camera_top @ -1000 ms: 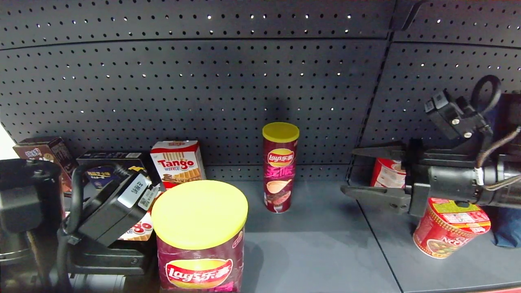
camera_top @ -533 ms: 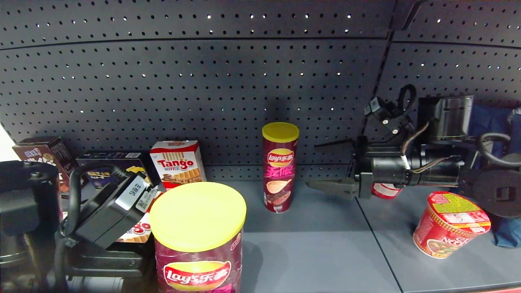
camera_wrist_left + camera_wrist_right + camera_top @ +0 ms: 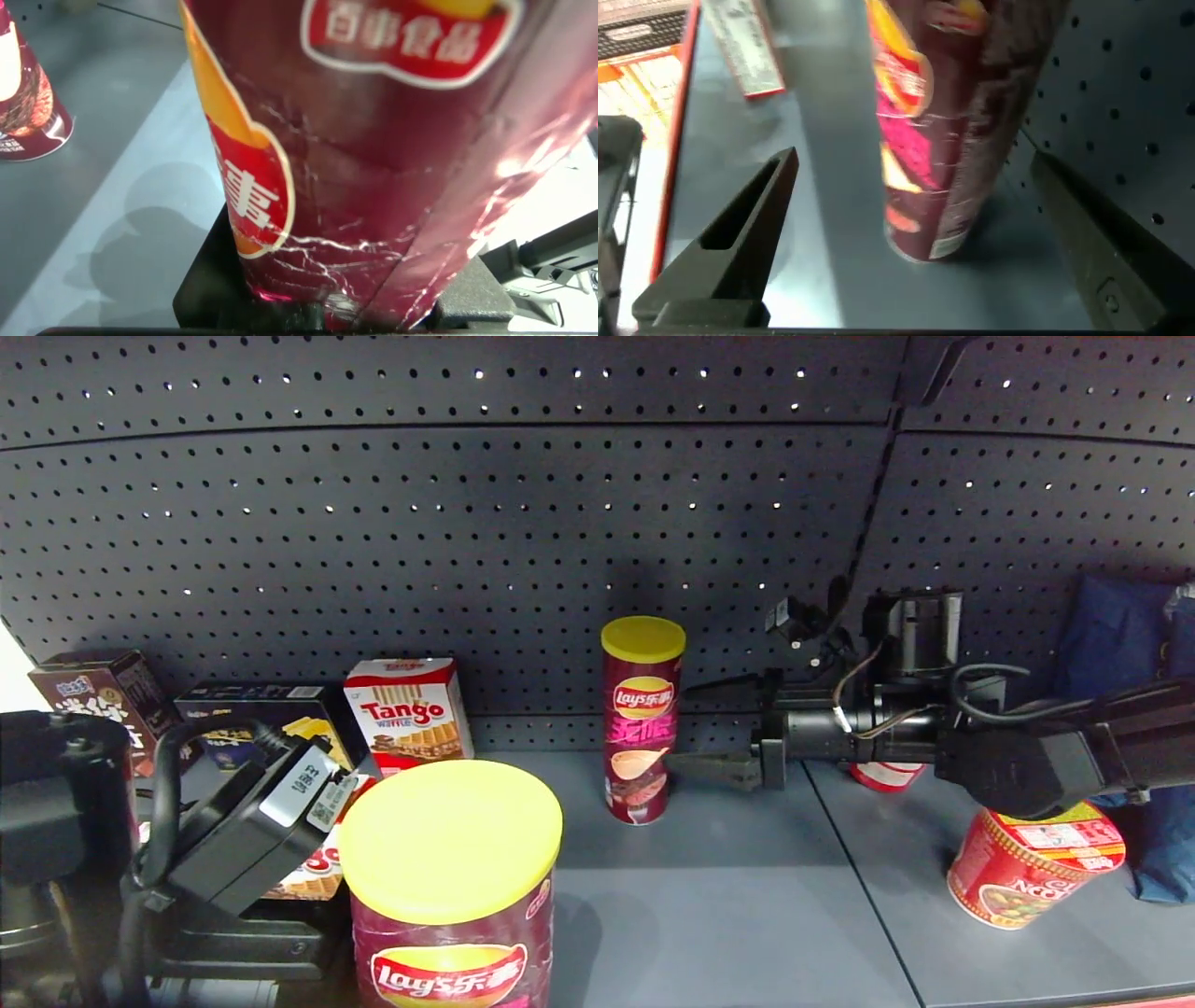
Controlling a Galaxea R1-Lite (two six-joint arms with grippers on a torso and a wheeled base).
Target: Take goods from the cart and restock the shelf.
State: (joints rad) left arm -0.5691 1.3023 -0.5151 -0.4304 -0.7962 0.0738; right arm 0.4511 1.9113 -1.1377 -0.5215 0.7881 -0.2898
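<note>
A maroon chips can with a yellow lid (image 3: pixel 449 887) fills the near left of the head view, and my left gripper (image 3: pixel 346 303) is shut on its lower body (image 3: pixel 374 159). A second, identical chips can (image 3: pixel 642 719) stands upright on the grey shelf (image 3: pixel 728 896) near the pegboard back wall. My right gripper (image 3: pixel 680 728) comes in level from the right, open, its fingertips right beside that can. In the right wrist view the can (image 3: pixel 952 140) stands straight ahead of the wide gap between the two black fingers (image 3: pixel 738 243), untouched.
A wafer box (image 3: pixel 408 709) and dark boxes (image 3: pixel 252 709) stand at the back left. A red noodle cup (image 3: pixel 1032 863) sits at the front right, another red cup (image 3: pixel 882 775) behind the right arm, and a blue bag (image 3: pixel 1130 616) at the far right.
My right arm has swung left along the shelf, from the noodle cups to the standing chips can, its gripper staying open. The can held on the left has dropped slightly.
</note>
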